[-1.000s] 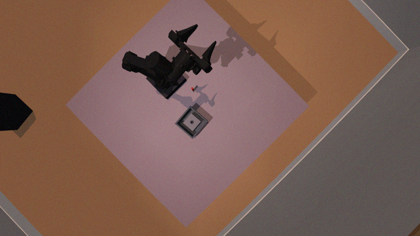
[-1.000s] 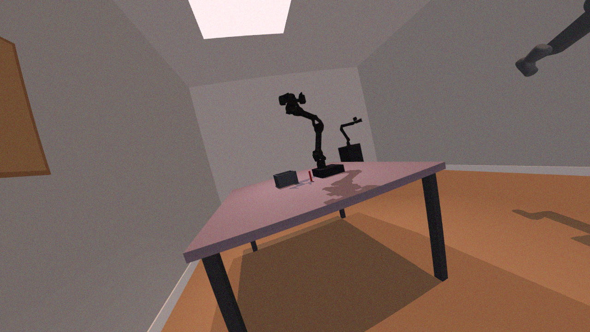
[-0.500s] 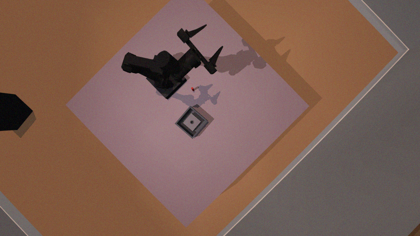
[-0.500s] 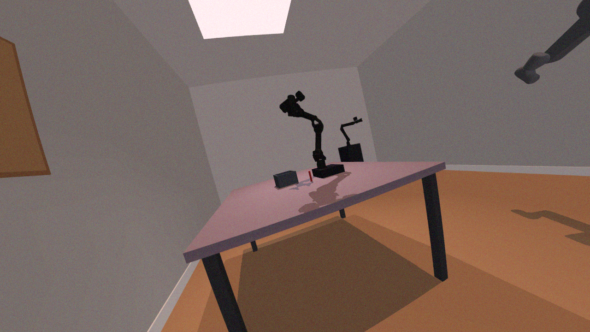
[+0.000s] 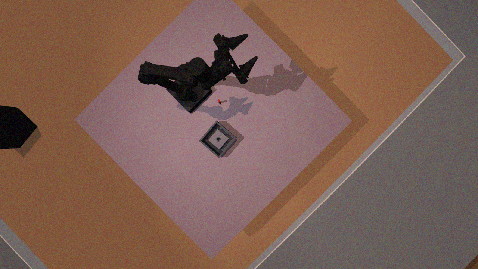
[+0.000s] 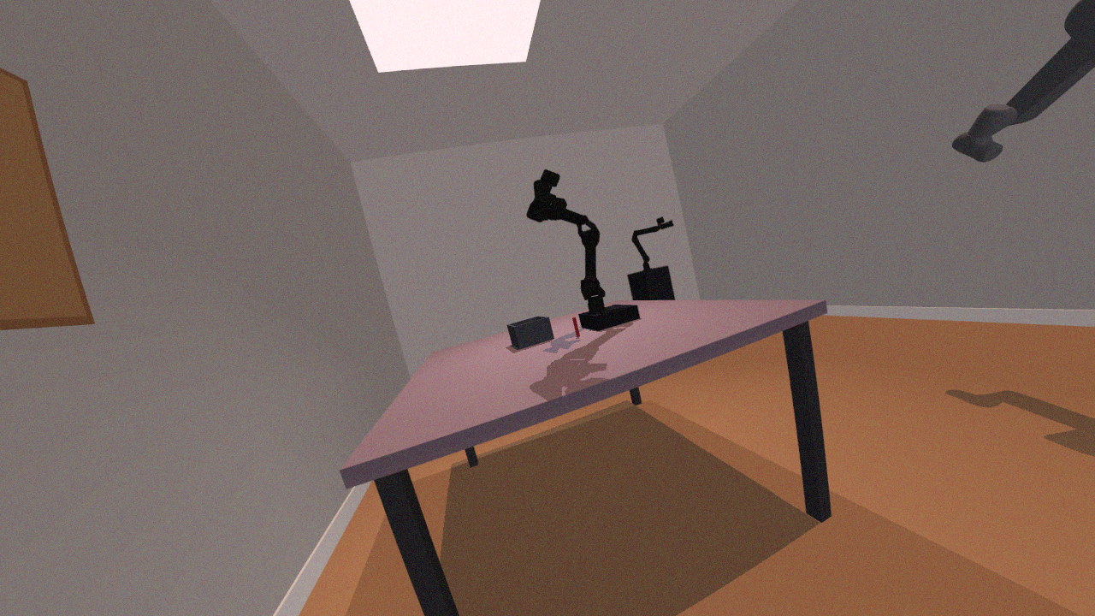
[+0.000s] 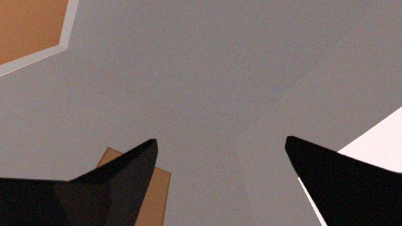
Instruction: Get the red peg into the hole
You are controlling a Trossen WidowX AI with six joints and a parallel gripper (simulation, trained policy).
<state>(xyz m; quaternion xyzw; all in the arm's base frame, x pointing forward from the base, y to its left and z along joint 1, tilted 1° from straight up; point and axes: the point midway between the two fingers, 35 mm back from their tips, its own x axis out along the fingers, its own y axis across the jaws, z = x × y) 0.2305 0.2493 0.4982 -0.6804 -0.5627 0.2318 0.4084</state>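
The fingers [image 5: 253, 46] [image 6: 547, 187] are released and spread wide, with nothing between them. They are high above the pink worktop [image 5: 187, 194] [image 6: 489, 390], well apart from the peg and the box. In the wrist view their two dark, pointed tips stand far apart at the lower left and lower right, with grey wall behind the gap and part of a brown panel [image 7: 160, 188] behind the left one. A bright ceiling light [image 6: 455, 34] [image 7: 377, 150] shows at the right of that view.

The black arm [image 5: 197, 68] [image 6: 590, 260] rises from a dark base [image 5: 200, 102] [image 6: 624, 315] on the worktop, bending over at the top in the exterior view.

The red peg [image 5: 219, 101] [image 6: 576, 327] stands upright on the worktop, near the base and between it and the box. It is outside the box and apart from it.

The open box [image 5: 208, 148] [image 6: 529, 332] is grey and sits on the worktop. From the top view, a pale plate [image 5: 218, 133] lies at its bottom, with a round dark hole [image 5: 218, 139] at the middle of it. The peg is not in that hole. Shadows of the arm fall across the worktop, one of them between the peg and the box.

In top view, hand [image 5: 252, 45] [image 6: 549, 179] [image 7: 222, 144] now reaches farther out from arm base [image 5: 190, 110] [image 6: 627, 315] than second ago, twisted to different roll; arm's large shadow [image 5: 292, 80] [image 6: 566, 374] also shifted farther from base; in exterior view, separate grey arm [image 6: 1049, 80] sits lower
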